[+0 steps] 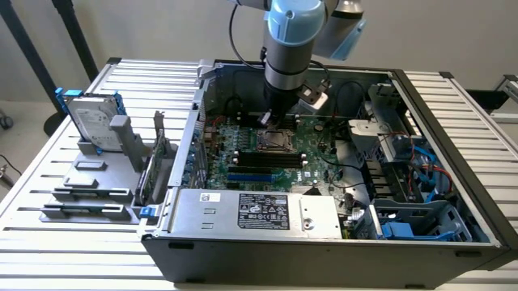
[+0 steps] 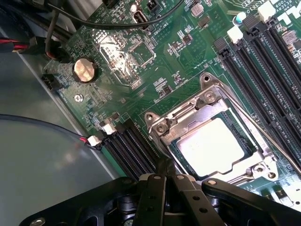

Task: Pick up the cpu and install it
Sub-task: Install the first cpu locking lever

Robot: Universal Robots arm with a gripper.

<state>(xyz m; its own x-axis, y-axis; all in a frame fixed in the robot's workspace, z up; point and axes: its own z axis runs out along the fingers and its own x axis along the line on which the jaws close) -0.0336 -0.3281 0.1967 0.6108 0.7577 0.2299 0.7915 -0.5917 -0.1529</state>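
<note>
The end effector (image 2: 164,181) is closed, empty, just above the socket's (image 2: 214,136) metal frame. The cpu (image 2: 211,146) lies seated in that socket on the green motherboard (image 2: 141,61), between black memory slots (image 2: 129,148), mid-case (image 1: 324,254) on the desk (image 1: 477,103).

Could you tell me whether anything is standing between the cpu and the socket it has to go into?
Nothing visible does: the cpu already lies inside the socket on the motherboard, with the claw just above its edge.
</note>
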